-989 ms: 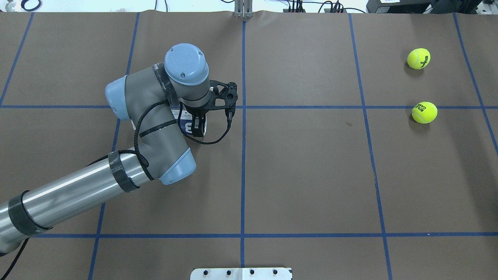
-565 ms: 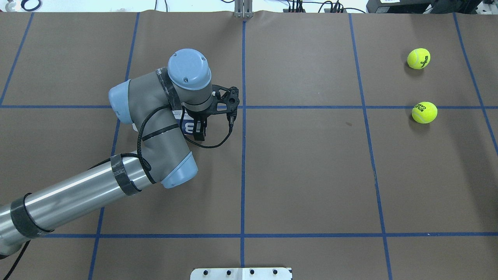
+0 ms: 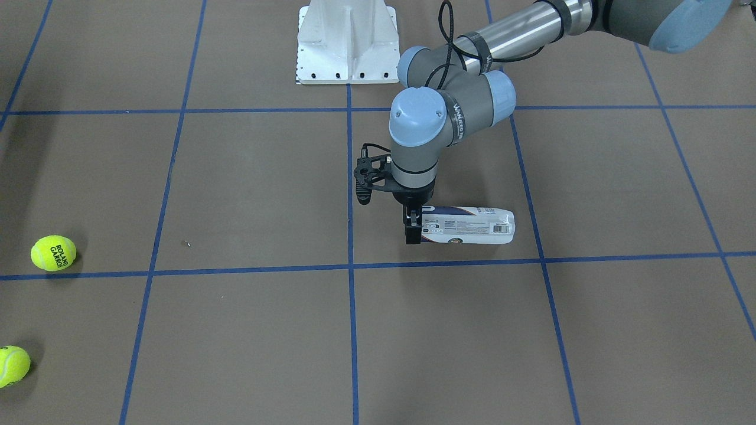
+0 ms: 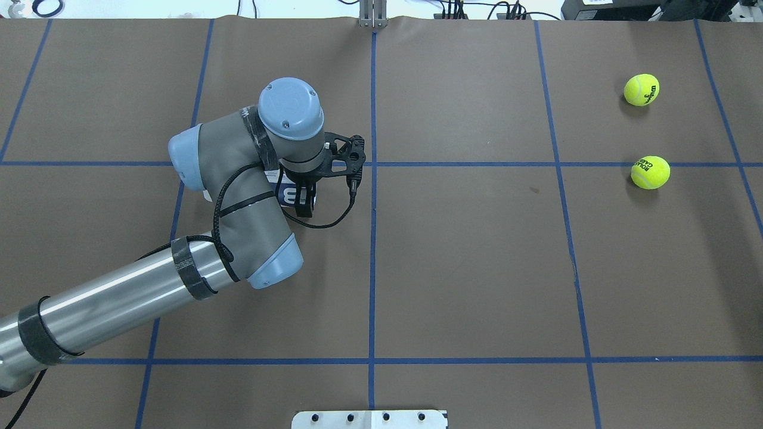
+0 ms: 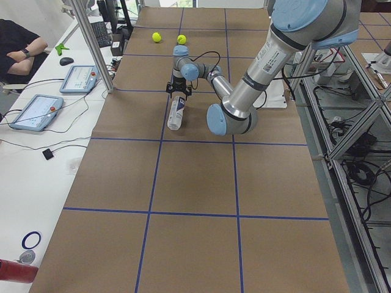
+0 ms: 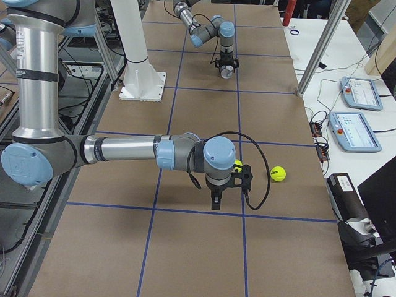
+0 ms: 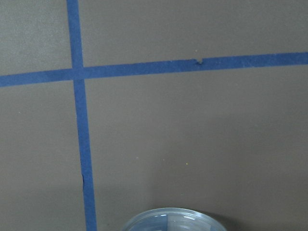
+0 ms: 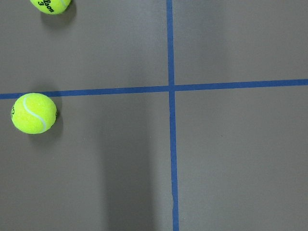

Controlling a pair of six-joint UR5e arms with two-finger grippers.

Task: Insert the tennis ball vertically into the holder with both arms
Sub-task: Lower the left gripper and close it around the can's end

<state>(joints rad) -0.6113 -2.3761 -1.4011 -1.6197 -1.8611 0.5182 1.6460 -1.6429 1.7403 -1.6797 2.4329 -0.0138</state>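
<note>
The holder (image 3: pixel 472 225) lies on its side on the brown table, label up and mouth toward the table's middle. Its rim (image 7: pixel 168 217) shows at the bottom of the left wrist view. My left gripper (image 3: pixel 413 225) points straight down at the mouth end with one finger on each side of the can. I cannot tell whether the fingers press it. The tennis ball (image 4: pixel 650 173) with ROLAND GARROS lettering rests far to the right, also visible as the ball (image 8: pixel 33 113). My right gripper (image 6: pixel 214 204) hangs above the table near the balls; whether it is open or shut I cannot tell.
A second yellow ball (image 4: pixel 641 89) with Wilson lettering lies beyond the first. The white pedestal base (image 3: pixel 345 41) stands at the robot's edge of the table. Blue tape lines grid the brown cover. A seated person (image 5: pixel 18 46) and tablets are on the operators' side.
My left wrist has shifted slightly right and toward the robot, sinking a little over the holder's mouth end. The holder and both balls have not moved.
</note>
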